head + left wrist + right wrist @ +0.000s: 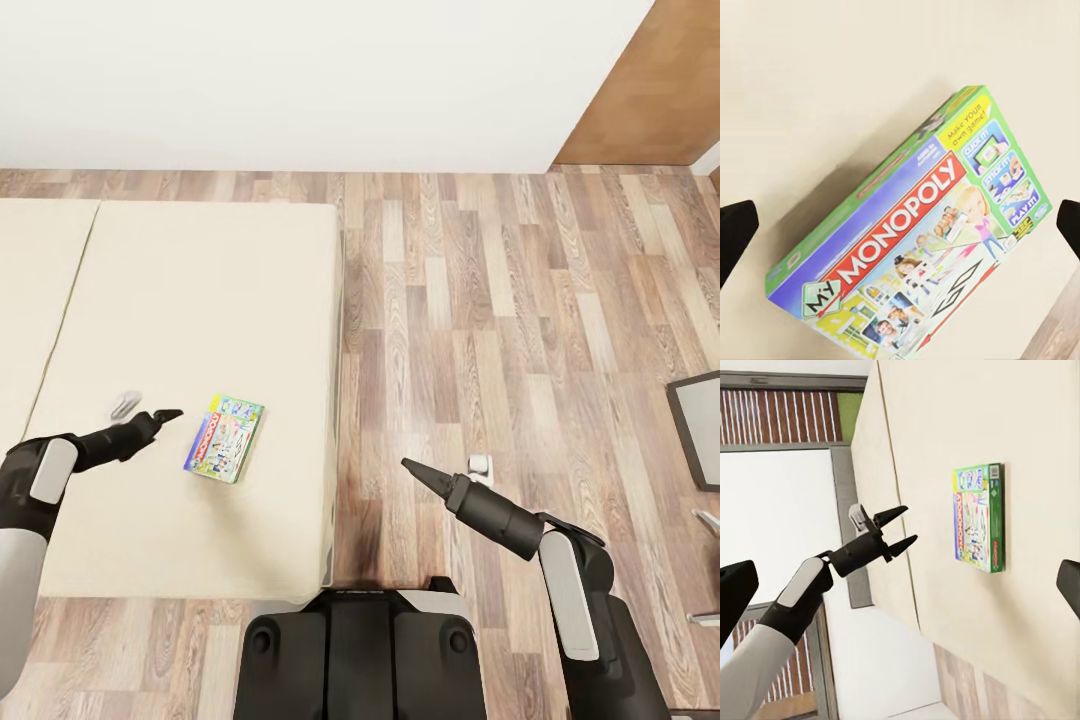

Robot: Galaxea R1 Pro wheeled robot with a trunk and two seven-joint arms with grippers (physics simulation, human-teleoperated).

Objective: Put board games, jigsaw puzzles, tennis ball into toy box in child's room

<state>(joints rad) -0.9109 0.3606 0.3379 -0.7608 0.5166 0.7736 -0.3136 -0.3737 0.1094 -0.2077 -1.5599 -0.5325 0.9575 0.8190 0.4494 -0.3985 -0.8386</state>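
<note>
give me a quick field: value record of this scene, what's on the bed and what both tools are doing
setting: bed with cream cover beside a wood-plank floor
on bed: one My Monopoly board game, lying flat near the bed's edge
left tool: open, over the bed beside the game, holding nothing
right tool: over the floor, holding nothing; fingers open
task state: game not yet grasped

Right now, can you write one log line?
left gripper: open, empty, near game | game: flat on bed | right gripper: over floor
</note>
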